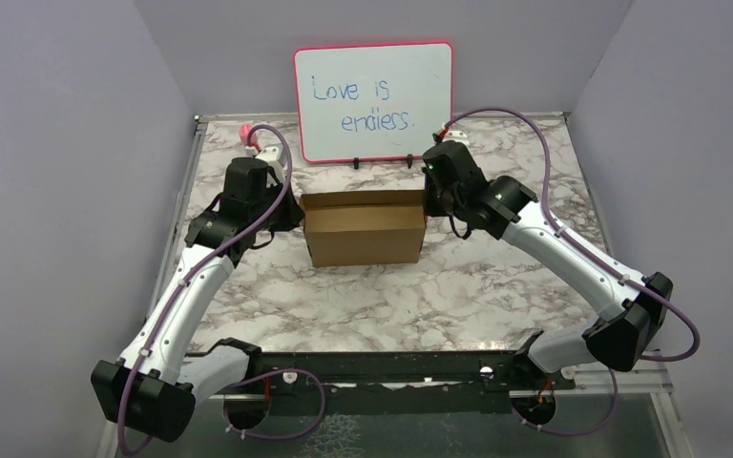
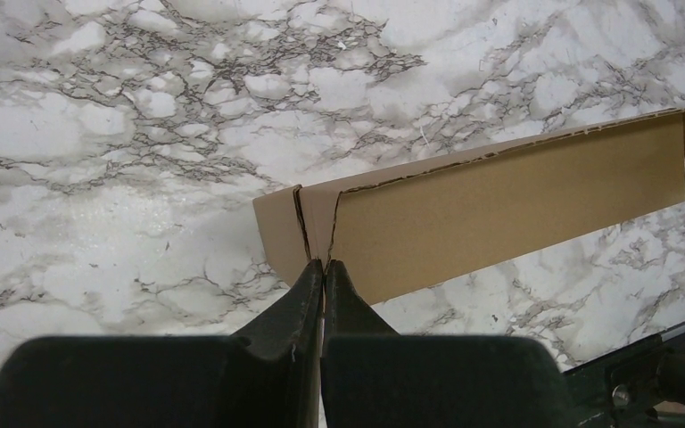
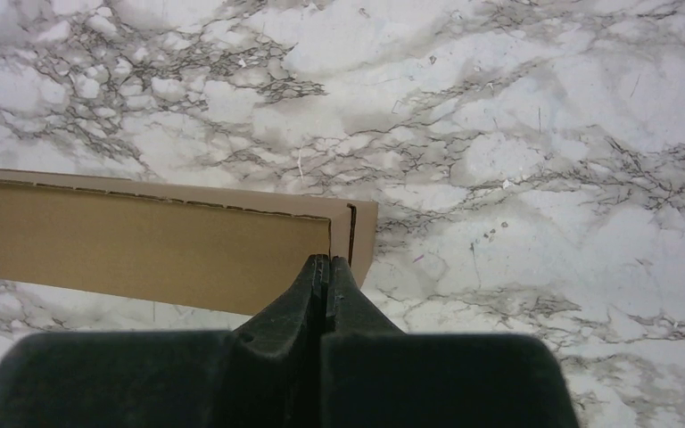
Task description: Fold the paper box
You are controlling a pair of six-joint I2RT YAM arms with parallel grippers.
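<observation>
Brown cardboard paper box (image 1: 363, 239), only 1, is held up above the middle of the marble worktop (image 1: 391, 305), opening upward, long axis left-right. Left end effector (image 2: 324, 266) and right end effector (image 3: 325, 261), 2 together, each clenched on 1 end.

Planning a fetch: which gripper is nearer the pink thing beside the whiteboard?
Left. The left gripper pinches the paper box on the left, in front of the pink thing; the right gripper pinches its opposite end.

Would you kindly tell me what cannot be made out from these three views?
Left wrist: the closed left gripper hides whether it pinches cardboard; the frame edge crops the paper box.
Right wrist: likewise for the right gripper.
Top external: the arms hide both gripper tips.
</observation>
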